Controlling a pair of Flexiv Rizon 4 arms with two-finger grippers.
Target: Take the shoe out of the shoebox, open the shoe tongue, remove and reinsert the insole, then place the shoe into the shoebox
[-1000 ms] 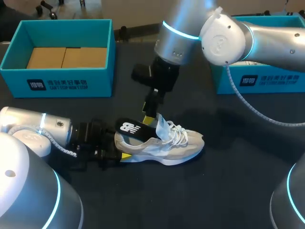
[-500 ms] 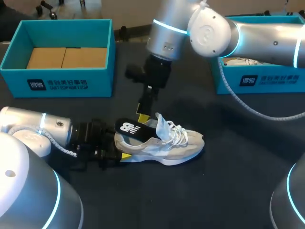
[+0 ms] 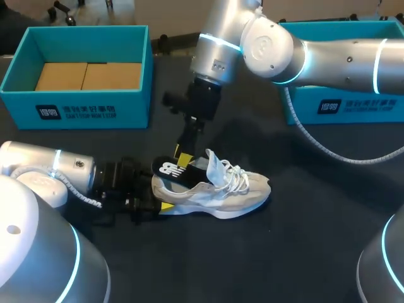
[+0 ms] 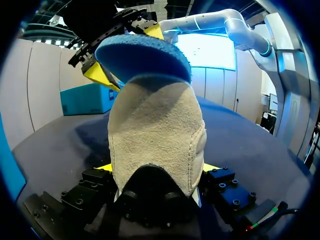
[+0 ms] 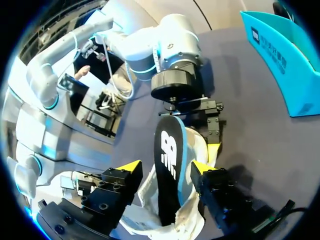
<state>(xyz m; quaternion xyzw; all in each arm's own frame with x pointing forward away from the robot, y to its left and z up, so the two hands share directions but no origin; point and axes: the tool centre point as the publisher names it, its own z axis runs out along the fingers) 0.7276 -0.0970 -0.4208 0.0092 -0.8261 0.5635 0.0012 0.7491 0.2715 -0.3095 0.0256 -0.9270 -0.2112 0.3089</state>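
Right hand (image 3: 184, 158) lower, astride shoe's (image 3: 228, 193) insole (image 3: 170, 170).

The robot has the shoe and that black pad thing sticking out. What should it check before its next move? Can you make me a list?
1. Shoe held steady: ok. The left gripper is shut on its heel.
2. Tongue pulled up out of the way: ok.
3. Insole lined up with the right gripper: ok. It stands between the open fingers.
4. Insole lying flat inside the shoe: not ok. Its heel end sticks up out of the shoe.
5. Front end of the insole tucked straight: cannot tell, it is hidden inside the shoe.
6. Shoebox ready for the shoe: ok, it is open with nothing in it.
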